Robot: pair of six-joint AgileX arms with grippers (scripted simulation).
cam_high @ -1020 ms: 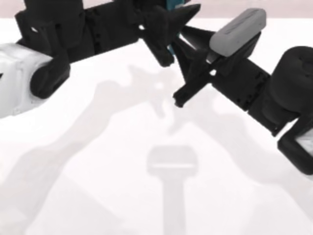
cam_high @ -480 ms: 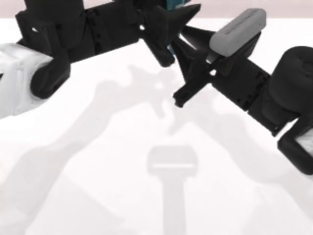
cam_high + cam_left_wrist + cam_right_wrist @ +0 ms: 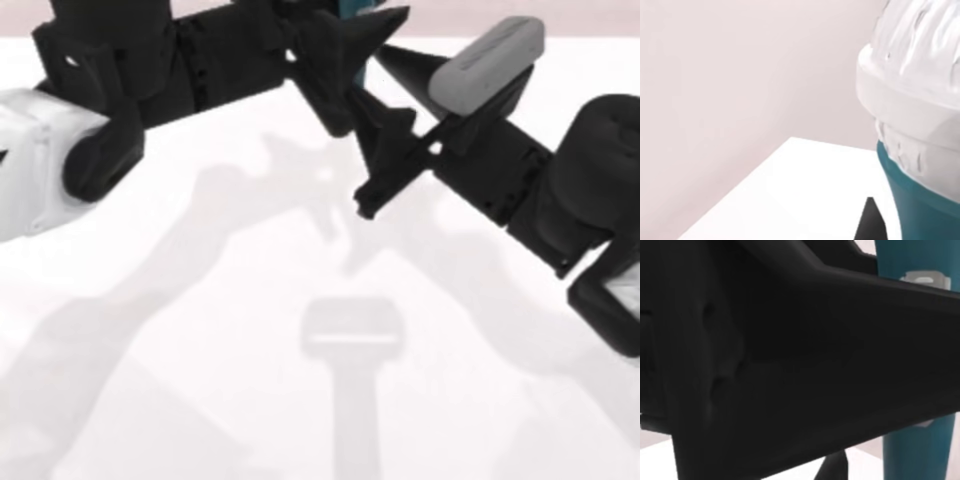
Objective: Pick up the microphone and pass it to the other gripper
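The microphone (image 3: 350, 8) sat high above the white counter (image 3: 200, 330), at the far edge of the top view, where only a sliver of its teal handle showed between black fingers. The left hand (image 3: 350, 60), a black two-fingered one with no grey box on its wrist, was clamped around that handle; one pointed finger lay past the microphone toward the right arm and the other pointed down toward the counter. In the left wrist view the microphone's silver-white mesh head (image 3: 920, 75) filled the near corner, with the teal handle (image 3: 925, 205) beneath it and a black fingertip (image 3: 870, 222) beside the handle. The right hand (image 3: 385, 135), the one with the light grey block (image 3: 487, 62) on top, hung just beside the microphone on the right arm's side, its two fingers spread apart and gripping nothing. The right wrist view was mostly filled by dark arm parts, with the teal handle and its white switch strip (image 3: 924, 278) showing beyond them. Soft shadows of both arms fell on the counter below the microphone.
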